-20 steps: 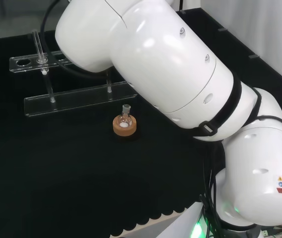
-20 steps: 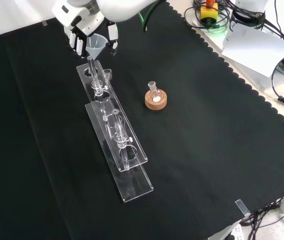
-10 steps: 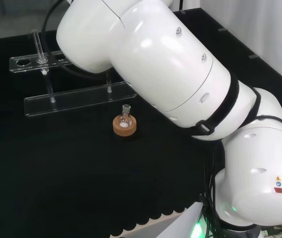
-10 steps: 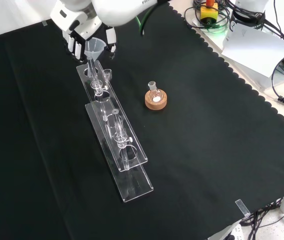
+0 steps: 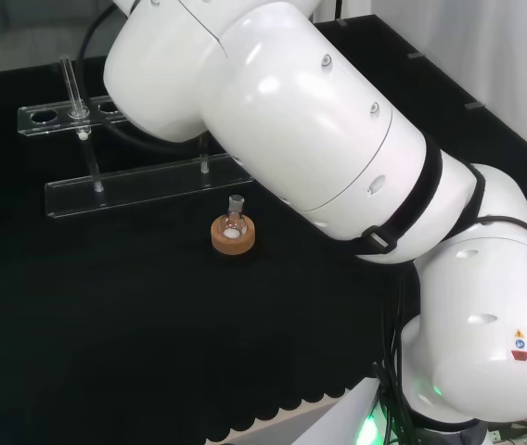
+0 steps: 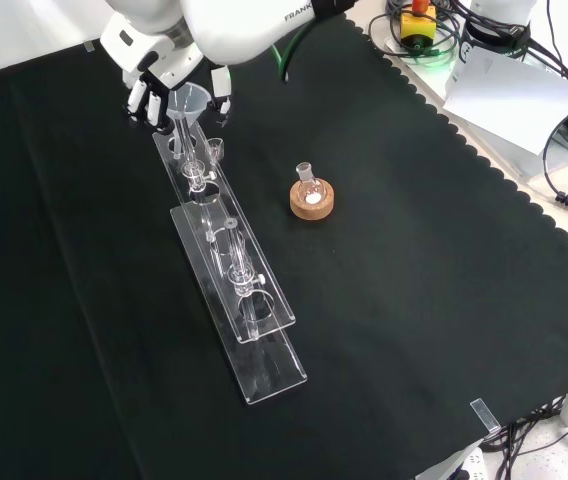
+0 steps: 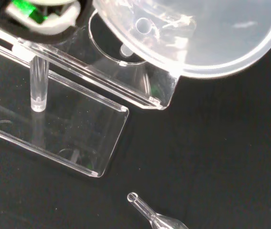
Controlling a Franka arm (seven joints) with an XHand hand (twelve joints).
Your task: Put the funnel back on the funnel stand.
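In the front view the hand [image 6: 154, 82] hung over the far end of the clear stand [image 6: 232, 262], its fingers curled round the funnel [image 6: 188, 103] and pinching it at the rim. The funnel stood upright, its stem pointing down at the stand's top plate, at or in the end hole; whether it had seated I could not tell. To the right, on the black worktop [image 6: 414, 300], a small flask [image 6: 310, 184] sat in a cork ring [image 6: 312, 201], well apart from the stand.
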